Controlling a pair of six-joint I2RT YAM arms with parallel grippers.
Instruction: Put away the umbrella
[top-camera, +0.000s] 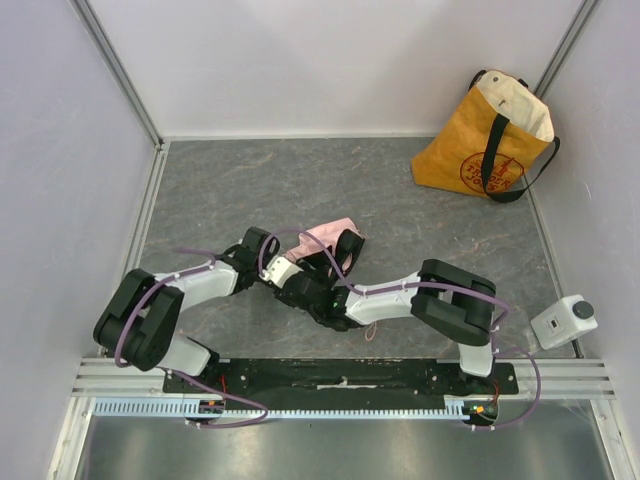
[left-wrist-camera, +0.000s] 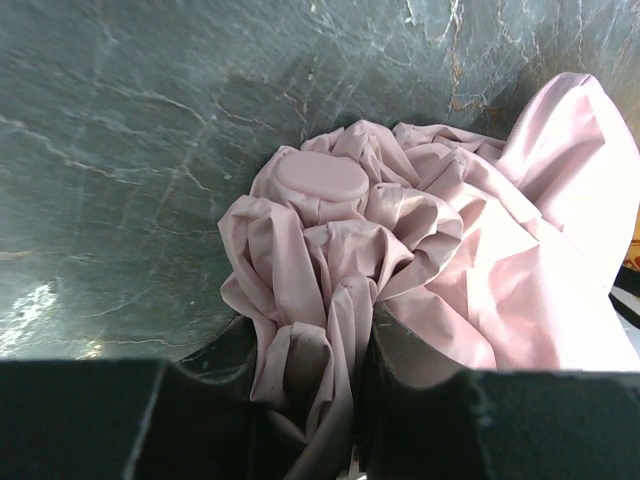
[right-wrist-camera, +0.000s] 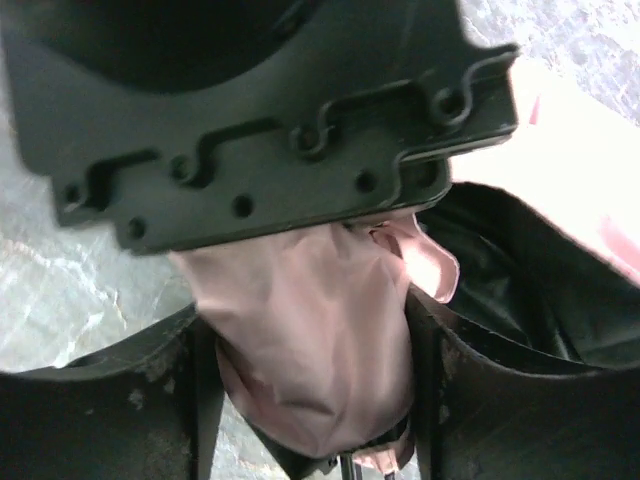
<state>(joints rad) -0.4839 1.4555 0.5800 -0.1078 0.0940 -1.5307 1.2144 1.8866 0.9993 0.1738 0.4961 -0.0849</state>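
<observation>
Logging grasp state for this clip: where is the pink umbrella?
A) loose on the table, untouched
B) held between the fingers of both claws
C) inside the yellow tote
B: the wrist views show the umbrella bunched in the left claw and in the right claw; the tote stands apart, far right.

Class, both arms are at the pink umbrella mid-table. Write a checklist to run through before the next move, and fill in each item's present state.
1. Left gripper holds the umbrella: ok, fabric is pinched in it.
2. Right gripper holds it too: ok, fabric fills its gap.
3. Canopy wrapped tight: not ok, the folds are bunched and loose.
4. Umbrella collapsed to its short length: cannot tell, mostly covered.
5. Yellow tote bag upright with its mouth open: ok.
6. Grippers clear of each other: not ok, they crowd together.
</observation>
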